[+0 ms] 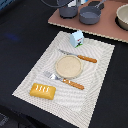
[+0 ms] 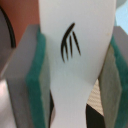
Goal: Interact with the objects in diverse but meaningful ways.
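Black table [image 1: 20, 35], brown board [image 1: 107, 29] at back.

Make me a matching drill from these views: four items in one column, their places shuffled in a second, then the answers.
Things:
1. bread loaf
2. carton
3. round plate
4. white fish-shaped piece

Places:
A. middle of the placemat, between knife and fork
B. between the green-padded fingers, wrist view
C. placemat's near corner, exterior view's left
D. placemat's far edge

Pairs: 1-C, 2-D, 3-A, 4-B
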